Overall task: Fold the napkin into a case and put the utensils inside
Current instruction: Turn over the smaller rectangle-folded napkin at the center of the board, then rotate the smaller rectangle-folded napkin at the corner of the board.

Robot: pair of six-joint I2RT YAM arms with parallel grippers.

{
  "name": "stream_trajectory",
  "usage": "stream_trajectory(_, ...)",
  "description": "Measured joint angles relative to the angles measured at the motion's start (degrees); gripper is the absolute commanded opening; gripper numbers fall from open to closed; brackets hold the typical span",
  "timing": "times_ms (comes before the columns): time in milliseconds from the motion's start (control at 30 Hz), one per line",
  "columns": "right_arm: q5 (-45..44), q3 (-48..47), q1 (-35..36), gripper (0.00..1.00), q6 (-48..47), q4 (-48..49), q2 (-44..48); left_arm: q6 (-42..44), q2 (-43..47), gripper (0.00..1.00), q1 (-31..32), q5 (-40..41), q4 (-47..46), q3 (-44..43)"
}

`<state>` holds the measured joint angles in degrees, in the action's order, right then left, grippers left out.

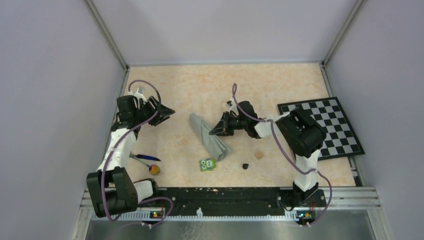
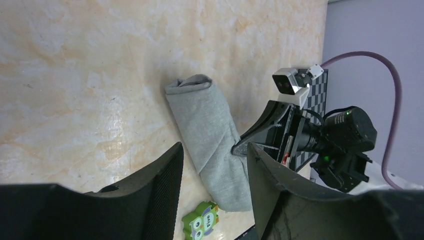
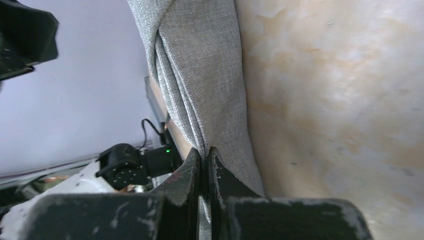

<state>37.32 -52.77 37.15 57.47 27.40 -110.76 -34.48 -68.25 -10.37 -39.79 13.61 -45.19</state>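
Note:
The grey napkin [image 1: 209,136] lies folded into a narrow long strip in the middle of the table, also seen in the left wrist view [image 2: 202,125]. My right gripper [image 1: 214,131] is shut on a fold along the strip's right edge; in the right wrist view the jaws [image 3: 205,152] pinch grey cloth [image 3: 200,65] between them. My left gripper [image 1: 167,112] hangs open and empty to the left of the napkin, apart from it [image 2: 215,150]. The slim dark blue utensil [image 1: 145,157] and the yellow-orange-headed one [image 1: 155,169] lie near the left arm's base.
A green owl-faced block [image 1: 207,164] sits just below the napkin's near end, as the left wrist view [image 2: 201,222] also shows. A small tan cube [image 1: 258,155] and a small black piece [image 1: 245,165] lie to its right. The checkerboard mat [image 1: 327,125] lies at the right edge.

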Motion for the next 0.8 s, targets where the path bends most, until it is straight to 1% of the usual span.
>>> stream_trajectory(67,2.84,1.64,-2.45,0.00,2.21,4.42,-1.22,-0.07,0.00,0.56,0.04,-0.17,-0.13,0.00)
stream_trajectory(100,4.28,2.19,-3.74,0.04,2.99,6.27,-1.99,-0.07,0.00,0.56,0.22,-0.31,-0.15,0.00)
stream_trajectory(167,6.91,3.04,-6.34,0.18,3.72,8.90,-3.10,0.00,-0.09,0.57,0.83,-0.68,-0.55,0.00)
stream_trajectory(233,9.35,3.26,-9.20,0.40,2.29,7.98,-3.39,0.13,-0.76,0.57,2.23,-1.38,-1.57,0.00)
stream_trajectory(267,10.01,3.15,-10.54,0.46,0.55,6.60,-3.39,0.15,-1.53,0.57,3.50,-1.64,-2.27,-0.04)
stream_trajectory(300,10.38,2.67,-12.31,0.49,-2.75,3.52,-3.13,0.17,-2.51,0.57,4.90,-2.03,-2.91,-0.13)
stream_trajectory(333,9.70,2.05,-13.79,0.50,-6.19,-0.35,-2.67,0.11,-3.93,0.56,6.80,-2.47,-3.61,-0.44)
stream_trajectory(400,6.16,0.13,-16.17,0.52,-14.69,-11.45,-0.11,-0.52,-7.50,0.54,11.63,-3.13,-5.70,-1.01)
stream_trajectory(467,-0.44,-2.21,-16.26,0.50,-21.81,-20.68,4.13,-1.99,-11.17,0.50,16.33,-4.11,-8.85,-1.46)
stream_trajectory(500,-4.17,-3.63,-15.45,0.47,-25.05,-25.09,6.82,-3.02,-12.90,0.49,18.23,-4.44,-10.80,-1.68)
stream_trajectory(567,-9.07,-5.46,-12.57,0.39,-29.53,-30.53,11.91,-5.14,-17.31,0.45,21.86,-5.07,-15.30,-2.64)
stream_trajectory(633,-10.51,-5.29,-8.68,0.31,-31.52,-32.22,16.41,-7.34,-22.23,0.40,23.82,-5.55,-19.21,-4.52)
stream_trajectory(667,-10.27,-4.52,-6.88,0.28,-31.63,-31.80,17.92,-8.15,-25.05,0.38,24.44,-5.75,-21.09,-5.86)
stream_trajectory(733,-9.22,-1.75,-3.61,0.24,-31.41,-29.92,20.02,-9.49,-30.21,0.37,25.09,-5.86,-24.00,-8.59)
stream_trajectory(800,-7.82,2.62,-0.72,0.21,-30.77,-27.54,20.61,-10.36,-35.76,0.36,25.40,-5.68,-26.45,-11.76)
